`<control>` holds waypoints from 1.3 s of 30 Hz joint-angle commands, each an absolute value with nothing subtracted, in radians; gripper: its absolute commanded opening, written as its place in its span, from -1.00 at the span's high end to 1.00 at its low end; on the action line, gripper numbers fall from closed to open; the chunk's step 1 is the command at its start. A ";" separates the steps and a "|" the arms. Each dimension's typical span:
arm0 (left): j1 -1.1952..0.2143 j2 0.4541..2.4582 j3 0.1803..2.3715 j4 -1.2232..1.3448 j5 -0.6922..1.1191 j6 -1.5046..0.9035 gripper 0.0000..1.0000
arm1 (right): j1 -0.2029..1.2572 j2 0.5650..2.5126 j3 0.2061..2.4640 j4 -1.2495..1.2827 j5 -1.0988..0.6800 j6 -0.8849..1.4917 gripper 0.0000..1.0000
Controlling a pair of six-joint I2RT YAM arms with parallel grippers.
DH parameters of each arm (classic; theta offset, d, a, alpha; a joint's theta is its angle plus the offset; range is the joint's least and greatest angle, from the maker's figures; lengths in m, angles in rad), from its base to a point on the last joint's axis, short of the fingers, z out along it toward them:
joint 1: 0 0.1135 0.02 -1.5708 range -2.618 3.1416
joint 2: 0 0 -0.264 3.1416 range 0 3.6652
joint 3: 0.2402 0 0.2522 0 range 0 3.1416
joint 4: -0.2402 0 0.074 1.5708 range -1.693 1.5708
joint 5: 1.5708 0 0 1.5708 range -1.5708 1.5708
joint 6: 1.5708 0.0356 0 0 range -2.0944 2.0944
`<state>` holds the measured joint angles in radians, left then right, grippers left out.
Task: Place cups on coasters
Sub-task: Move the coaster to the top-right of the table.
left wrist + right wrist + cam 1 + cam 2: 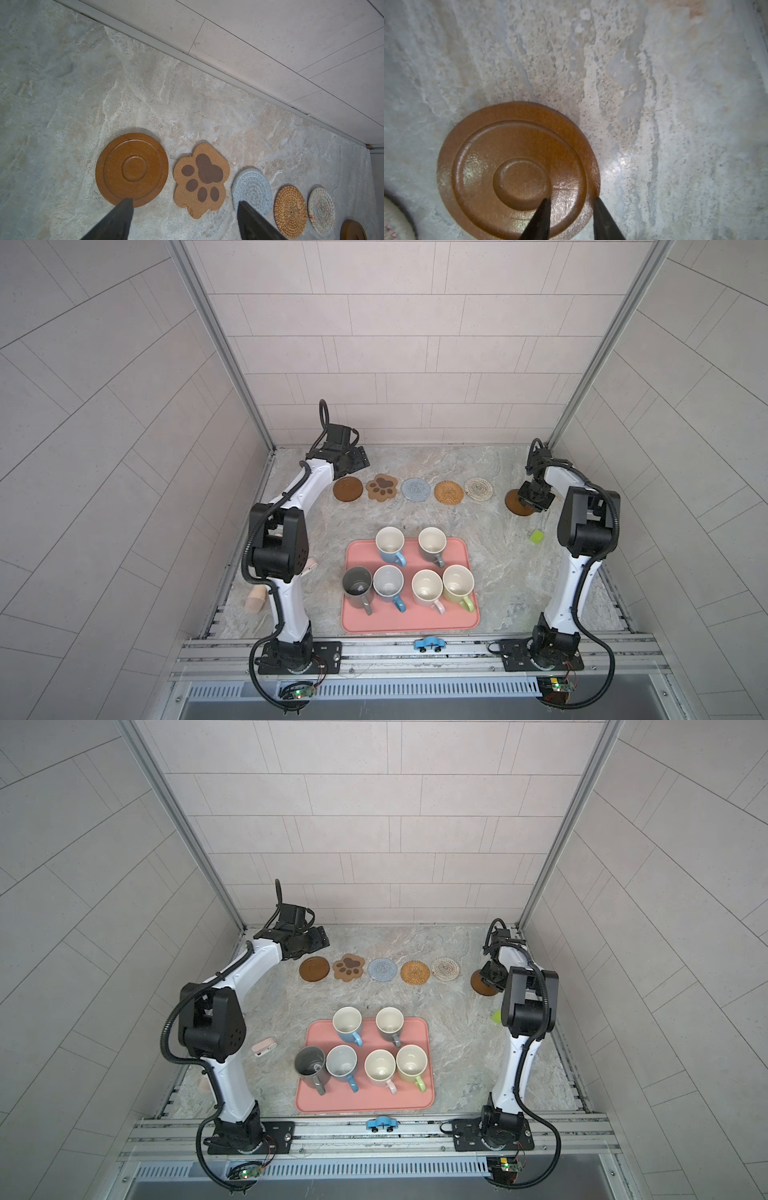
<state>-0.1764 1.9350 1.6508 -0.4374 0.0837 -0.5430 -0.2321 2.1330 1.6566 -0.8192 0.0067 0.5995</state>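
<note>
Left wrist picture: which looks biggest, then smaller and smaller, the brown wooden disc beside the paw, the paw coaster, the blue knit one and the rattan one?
1. brown wooden disc
2. paw coaster
3. blue knit coaster and rattan coaster: about alike.
The row runs away from the camera, so real sizes stay unsure.

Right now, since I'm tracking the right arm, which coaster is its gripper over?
The brown wooden coaster at the row's right end, with a wider gap beside it; the right gripper has its tips astride that coaster's edge.
</note>
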 commanded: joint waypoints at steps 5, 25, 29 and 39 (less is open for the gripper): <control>-0.172 1.881 1.621 -0.431 0.060 -0.551 -0.71 | -0.241 2.129 1.642 -0.824 0.033 0.615 0.32; -0.172 1.875 1.615 -0.423 0.061 -0.557 -0.71 | -0.261 2.100 1.549 -0.774 0.039 0.659 0.52; -0.171 1.874 1.614 -0.422 0.059 -0.557 -0.72 | -0.258 2.107 1.542 -0.750 0.026 0.682 0.62; -0.171 1.868 1.605 -0.416 0.059 -0.561 -0.71 | -0.235 2.123 1.543 -0.723 0.026 0.717 0.65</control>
